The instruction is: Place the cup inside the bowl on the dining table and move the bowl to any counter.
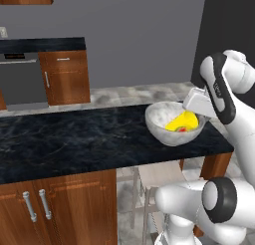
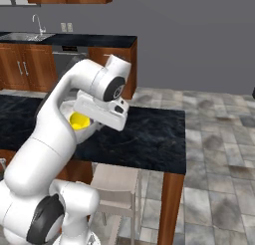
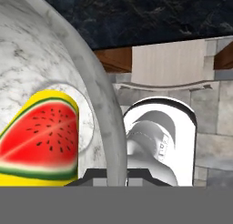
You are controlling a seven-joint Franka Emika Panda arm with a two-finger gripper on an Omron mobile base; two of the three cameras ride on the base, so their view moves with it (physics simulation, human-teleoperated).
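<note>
A black marble table point(image 1: 74, 139) runs across the middle of the left base frame, the bowl point(image 1: 167, 129) tilted near its right end with the cup point(image 1: 182, 121) lying inside. The end effector point(image 3: 116, 175) is clamped on the bowl's rim, so the carrying step appears underway. The next move calls for a steady haul to the counter point(image 1: 42, 45) at upper left.

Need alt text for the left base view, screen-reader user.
A white robot arm's gripper is shut on the near-right rim of a whitish-grey speckled bowl, which sits tilted at the right end of a black marble dining table. A yellow cup lies inside the bowl. Behind, a wood-cabinet counter stands against a grey wall.
</note>
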